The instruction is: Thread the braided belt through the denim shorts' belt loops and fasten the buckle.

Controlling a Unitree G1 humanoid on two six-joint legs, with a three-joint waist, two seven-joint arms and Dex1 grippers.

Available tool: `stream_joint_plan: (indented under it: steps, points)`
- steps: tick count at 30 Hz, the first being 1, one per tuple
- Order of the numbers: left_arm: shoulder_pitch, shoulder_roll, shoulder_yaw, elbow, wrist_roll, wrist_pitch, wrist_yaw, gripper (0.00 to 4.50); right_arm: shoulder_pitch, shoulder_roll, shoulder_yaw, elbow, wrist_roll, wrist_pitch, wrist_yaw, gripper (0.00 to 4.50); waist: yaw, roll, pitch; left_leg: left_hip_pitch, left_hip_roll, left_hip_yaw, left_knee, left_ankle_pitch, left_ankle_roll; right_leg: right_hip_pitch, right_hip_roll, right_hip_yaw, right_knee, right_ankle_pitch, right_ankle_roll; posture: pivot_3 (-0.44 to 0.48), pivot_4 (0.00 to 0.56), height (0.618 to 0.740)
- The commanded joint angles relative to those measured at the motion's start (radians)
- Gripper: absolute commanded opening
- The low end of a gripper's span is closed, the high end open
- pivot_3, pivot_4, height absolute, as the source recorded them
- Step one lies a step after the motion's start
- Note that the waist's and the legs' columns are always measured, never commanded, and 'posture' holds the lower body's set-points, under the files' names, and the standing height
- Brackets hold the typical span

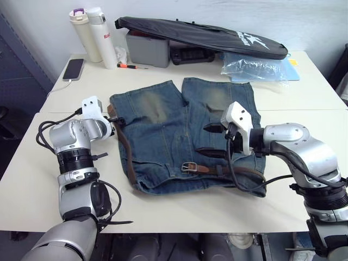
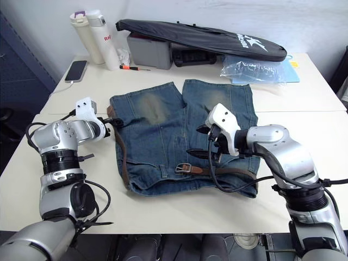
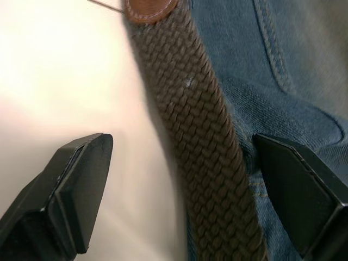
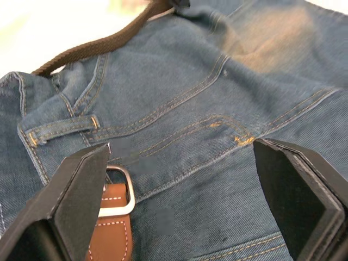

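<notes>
The faded blue denim shorts (image 1: 174, 130) lie flat mid-table, waistband toward me. The dark brown braided belt (image 1: 125, 155) runs down the shorts' left edge and along the waistband, where the silver buckle (image 1: 189, 166) rests on the denim. A belt loop (image 4: 60, 130) shows just beyond the buckle (image 4: 117, 187). My left gripper (image 1: 115, 126) is open at the shorts' left edge. In the left wrist view it (image 3: 182, 142) straddles the belt (image 3: 201, 141) near its leather tip (image 3: 149, 8). My right gripper (image 1: 203, 140) hangs open above the shorts' right half, holding nothing.
Along the table's back stand two bottles (image 1: 95, 32), a grey box (image 1: 147, 49) and a long black zipped bag (image 1: 201, 35). A phone (image 1: 73, 68) lies back left, a plastic bag (image 1: 255, 68) back right. A seam (image 1: 304, 110) crosses the table.
</notes>
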Motion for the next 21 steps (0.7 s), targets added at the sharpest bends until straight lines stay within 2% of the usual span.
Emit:
stream_joint_plan:
  steps: [1, 4, 5, 6, 9, 13, 21]
  points:
    - [-0.002, -0.011, -0.022, 0.001, 0.014, 0.003, 0.023, 4.50, 0.002, -0.018, -0.030, -0.044, 0.015, 0.005, -0.014, 4.46, 0.001, 0.000, 0.000, 0.000, 0.000, 0.001, 0.000, 0.000, 0.000, 0.000, 0.000, 0.001, 0.000, 0.001, 0.001, 0.000, 0.150, 0.740]
    - [-0.005, -0.019, 0.001, -0.024, 0.006, 0.013, 0.050, 4.50, 0.003, -0.022, -0.031, -0.044, 0.015, 0.003, -0.021, 4.46, 0.001, 0.000, 0.000, 0.001, 0.000, 0.003, 0.000, 0.000, 0.001, 0.000, 0.000, 0.004, 0.000, 0.001, 0.001, 0.000, 0.150, 0.740]
    - [-0.006, -0.021, 0.012, -0.037, -0.001, 0.021, 0.055, 3.98, 0.003, -0.023, -0.031, -0.043, 0.015, 0.003, -0.022, 4.50, 0.001, 0.000, 0.000, 0.001, 0.000, 0.004, 0.000, 0.000, 0.001, 0.000, 0.000, 0.004, 0.000, 0.001, 0.001, 0.000, 0.150, 0.740]
    - [-0.012, -0.026, 0.028, -0.053, -0.017, 0.029, 0.053, 3.75, 0.002, -0.024, -0.031, -0.041, 0.015, 0.001, -0.022, 4.50, 0.001, 0.000, 0.000, 0.001, 0.000, 0.004, 0.000, 0.000, 0.001, -0.001, 0.000, 0.005, 0.000, 0.001, 0.001, 0.000, 0.150, 0.740]
    - [-0.016, -0.026, 0.050, -0.107, -0.050, 0.067, 0.034, 3.75, -0.004, -0.026, -0.028, -0.031, 0.014, -0.004, -0.021, 4.50, 0.000, 0.000, 0.000, 0.001, 0.000, 0.007, 0.000, -0.001, 0.002, -0.001, 0.000, 0.007, -0.001, 0.002, 0.002, 0.000, 0.150, 0.740]
    - [0.003, -0.047, 0.092, -0.258, -0.076, 0.062, 0.047, 3.75, -0.011, -0.022, -0.021, -0.020, 0.012, -0.010, -0.022, 4.50, 0.000, -0.003, 0.002, 0.001, 0.000, 0.008, 0.000, -0.001, 0.002, -0.002, 0.000, 0.007, -0.002, 0.002, 0.002, 0.000, 0.150, 0.740]
    - [0.081, -0.136, 0.069, -0.438, -0.046, 0.171, 0.093, 3.75, -0.037, -0.011, 0.008, 0.006, 0.000, -0.023, -0.020, 4.50, 0.001, -0.003, 0.002, 0.001, 0.000, 0.011, 0.000, -0.002, 0.003, -0.002, 0.000, 0.010, -0.003, 0.003, 0.003, 0.000, 0.150, 0.740]
